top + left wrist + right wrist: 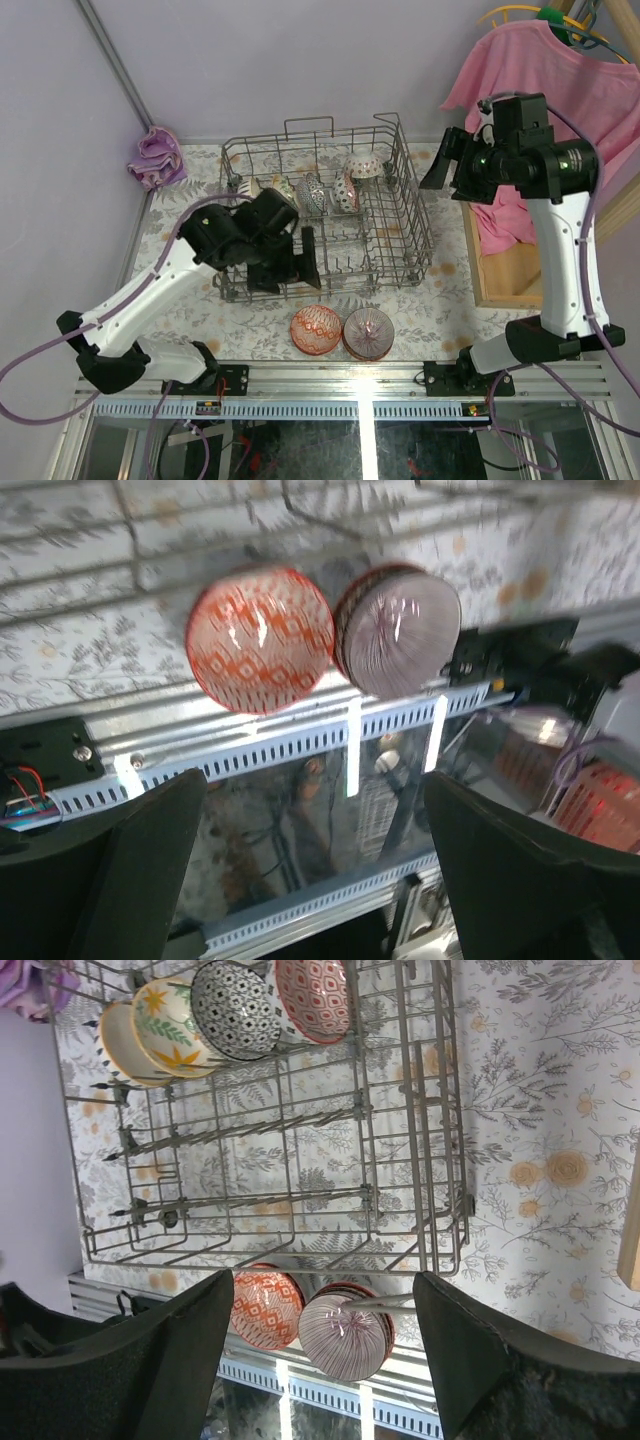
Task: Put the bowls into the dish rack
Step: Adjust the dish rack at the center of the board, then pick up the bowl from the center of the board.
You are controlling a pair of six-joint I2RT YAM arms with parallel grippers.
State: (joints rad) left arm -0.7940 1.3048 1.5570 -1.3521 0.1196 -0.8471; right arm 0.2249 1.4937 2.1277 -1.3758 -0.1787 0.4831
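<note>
Left gripper: jaws spread wide, nothing between them; over the near-left corner of the dish rack, wrist view down onto the bowls on the table.
Right gripper: jaws wide apart, empty; raised beside the rack's far-right side, well apart from every bowl.
Rack: grey wire basket, tall sides, rows of upright tines; on the floral tablecloth, mid-table.
In the rack, far side: four bowls on edge in one row, namely cream bowl with dark rim marks, floral bowl in orange and green, black-and-white bowl, red diamond bowl.
Far-right corner of rack: fifth bowl, patterned, tilted, just behind the row.
On the table: red-orange lattice bowl and a stack of bowls topped by a purple-grey ribbed one, touching side by side, between the rack's near side and the table's edge rail; mouth up or down hard to tell.
Wooden box: right of the rack, pink cloth hanging over it.
Purple cloth: bunched at far left.
</note>
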